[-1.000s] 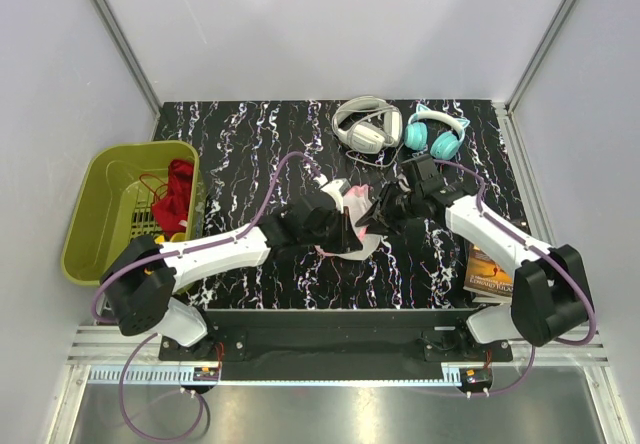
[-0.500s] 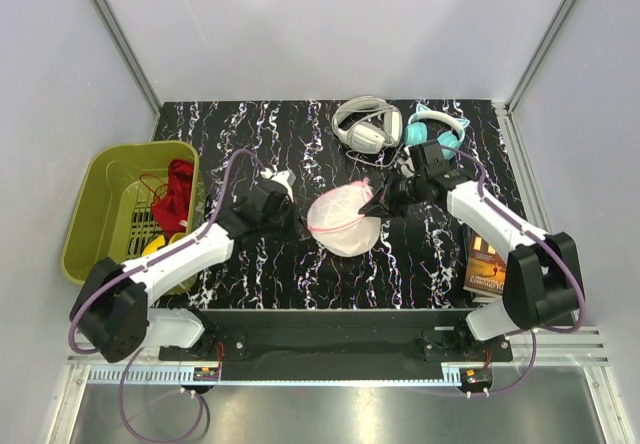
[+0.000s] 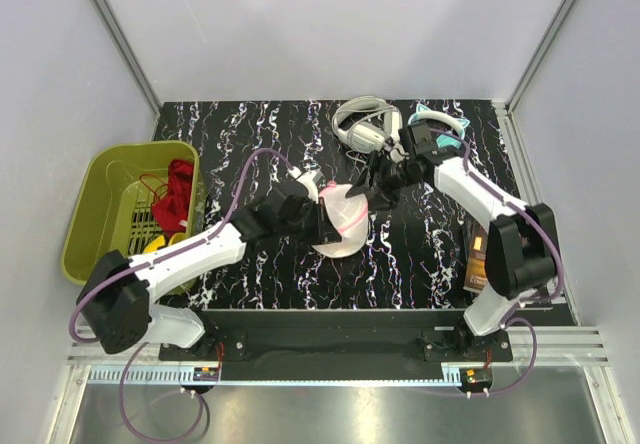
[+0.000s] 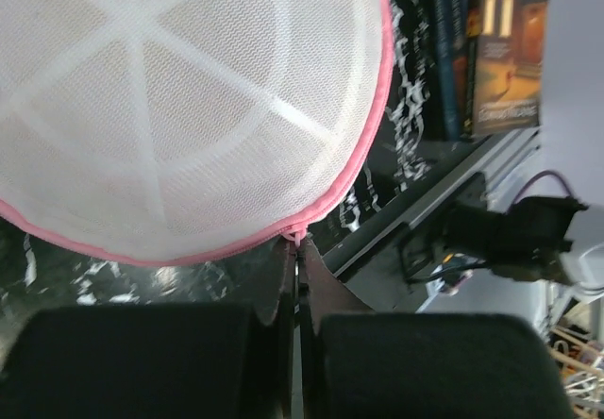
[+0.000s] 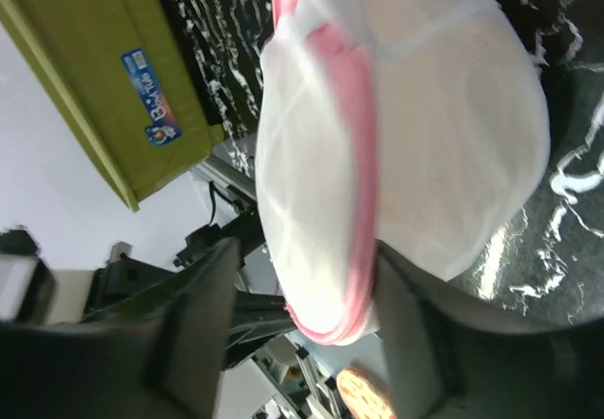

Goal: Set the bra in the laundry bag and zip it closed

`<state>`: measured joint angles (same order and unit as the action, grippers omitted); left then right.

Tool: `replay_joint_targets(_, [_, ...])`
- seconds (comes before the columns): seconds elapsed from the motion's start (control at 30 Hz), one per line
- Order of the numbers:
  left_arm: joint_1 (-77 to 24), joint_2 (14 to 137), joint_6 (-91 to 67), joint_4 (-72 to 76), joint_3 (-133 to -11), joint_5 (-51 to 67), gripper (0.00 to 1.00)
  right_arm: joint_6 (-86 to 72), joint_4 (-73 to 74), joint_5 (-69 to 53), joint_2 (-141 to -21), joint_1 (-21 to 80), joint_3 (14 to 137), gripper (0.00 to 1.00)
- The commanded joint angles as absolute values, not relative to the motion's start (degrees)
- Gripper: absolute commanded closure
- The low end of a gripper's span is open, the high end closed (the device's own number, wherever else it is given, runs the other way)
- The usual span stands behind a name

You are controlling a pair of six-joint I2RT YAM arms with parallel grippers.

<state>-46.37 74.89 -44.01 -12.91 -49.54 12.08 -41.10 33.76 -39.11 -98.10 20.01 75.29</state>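
Top external view: the laundry bag [image 3: 345, 226] is held up above the middle of the table [image 3: 260, 134], between the two arms; the left gripper [image 3: 318, 222] meets its near-left edge and the right gripper [image 3: 377, 186] its far-right edge; no bra lies loose on the table, and the olive basket [image 3: 95, 204] at the left holds only a dark red garment [image 3: 178, 189] and something yellow, so I judge the first half of the task done.

Left wrist view: white mesh and spoke-like ribs fill the upper frame; the left fingers are pressed almost together, pinching the small zip pull [image 4: 298, 235] where the pink trim [image 4: 368, 145] dips toward them; the arc of trim in sight reads as one joined line, with no gap in the mesh.

Right wrist view: the bag sits between the right fingers, which stand wide apart, one on each side of its edge; the one on the table side touches the mesh, while a sliver of background shows beside the other, so I cannot tell whether they squeeze the bag or merely flank it; a faint peach tint behind the mesh is probably the bra [image 5: 425, 89], inside; the broad pink band looks closed along its visible run, but its far end is out of sight.

Left to do, by my reading: draw the pull along any unzipped stretch, then let go.
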Motion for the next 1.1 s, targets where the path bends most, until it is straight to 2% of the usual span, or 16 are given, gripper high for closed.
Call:
replay_joint_targets(0.0, [-46.41, 78.48, -48.52, -6.07, -54.22, 14.32, 1.0, -41.65, 38.42, -34.98, -87.82, 20.13, 68.24, 0.3])
replay_joint_targets(0.17, [-46.93, 81.29, -47.81, -6.06, -56.16, 15.56, 1.0, -46.75, 34.9, -34.54, -79.11, 20.92, 60.74, 0.29])
replay_joint_targets(0.4, [-48.16, 82.0, -47.9, -6.07, -56.69, 15.47, 1.0, -53.17, 31.82, -31.29, -75.24, 21.62, 54.58, 0.25])
replay_joint_targets(0.47, [-48.51, 81.74, -47.9, -5.98, -56.95, 15.56, 1.0, -54.57, 30.07, -31.47, -74.97, 21.53, 53.62, 0.27])
replay_joint_targets(0.57, [-48.95, 81.3, -47.37, -6.15, -56.87, 15.91, 1.0, -55.02, 29.36, -29.54, -75.58, 21.62, 54.13, 0.51])
replay_joint_targets(0.6, [-49.04, 80.95, -47.37, -6.07, -56.34, 15.73, 1.0, -54.76, 29.27, -28.14, -75.85, 21.53, 54.58, 0.65])
replay_joint_targets(0.63, [-49.04, 79.9, -47.29, -7.02, -55.73, 14.51, 1.0, -54.06, 29.44, -27.69, -76.55, 21.19, 55.02, 0.83])
replay_joint_targets(0.67, [-48.78, 79.28, -47.11, -7.55, -55.11, 13.81, 1.0, -51.96, 29.44, -27.34, -76.99, 20.83, 56.06, 0.94])
replay_joint_targets(0.7, [-48.43, 78.67, -46.15, -8.25, -53.98, 13.36, 1.0, -50.64, 29.62, -27.86, -77.25, 20.57, 56.51, 1.0])
replay_joint_targets(0.9, [-38.6, 74.28, -42.64, -16.34, -49.58, 13.53, 1.0, -37.9, 29.88, -35.21, -81.38, 18.54, 61.51, 1.0])
replay_joint_targets(1.07, [-36.47, 72.25, -38.41, -19.6, -51.85, 16.43, 1.0, -33.66, 29.1, -41.74, -88.58, 19.07, 68.18, 1.0])
